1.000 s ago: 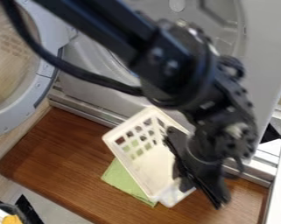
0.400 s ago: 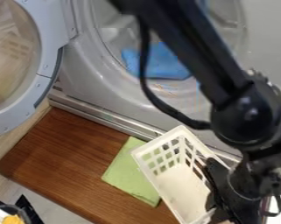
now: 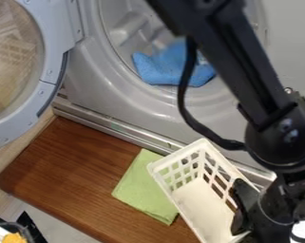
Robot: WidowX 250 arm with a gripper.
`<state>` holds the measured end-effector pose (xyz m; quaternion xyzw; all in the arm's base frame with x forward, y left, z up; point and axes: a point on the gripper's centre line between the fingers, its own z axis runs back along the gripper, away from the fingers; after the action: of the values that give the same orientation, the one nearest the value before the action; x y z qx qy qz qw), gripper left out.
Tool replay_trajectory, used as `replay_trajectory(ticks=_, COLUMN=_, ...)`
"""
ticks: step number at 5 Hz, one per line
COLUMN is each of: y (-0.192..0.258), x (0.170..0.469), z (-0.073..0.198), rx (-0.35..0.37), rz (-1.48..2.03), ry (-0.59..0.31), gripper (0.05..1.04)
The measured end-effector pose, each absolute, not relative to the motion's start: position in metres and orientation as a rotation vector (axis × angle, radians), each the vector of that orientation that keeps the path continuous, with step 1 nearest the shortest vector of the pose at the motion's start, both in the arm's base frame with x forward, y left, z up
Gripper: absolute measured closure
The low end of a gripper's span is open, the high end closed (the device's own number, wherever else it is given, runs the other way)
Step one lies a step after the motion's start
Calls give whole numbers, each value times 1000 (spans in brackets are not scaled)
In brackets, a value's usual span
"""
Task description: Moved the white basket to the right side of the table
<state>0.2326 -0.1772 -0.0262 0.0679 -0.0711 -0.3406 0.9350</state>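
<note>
Your end effector [image 3: 242, 219] is at the right-hand long side of the white basket [image 3: 202, 204], but you cannot tell how far open it is or whether it has hold of the rim. You have the basket at the right part of the brown counter [image 3: 72, 175], just to the right of the green cloth [image 3: 142, 190]. Beyond them, you see the grey machine [image 3: 94, 85], its round door [image 3: 52, 71] swung open at left and a blue cloth [image 3: 167, 69] in its opening.
</note>
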Motion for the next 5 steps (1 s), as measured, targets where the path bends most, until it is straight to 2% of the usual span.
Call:
replay_trajectory(ticks=2, y=-177, x=233, z=-26, rx=144, rz=-693, ry=-146, gripper=137)
replay_trajectory(ticks=3, y=-173, x=232, z=-22, rx=158, rz=-695, ry=-146, gripper=75)
replay_trajectory(ticks=5, y=-174, x=229, z=14, rx=139, rz=-733, ry=-217, gripper=84)
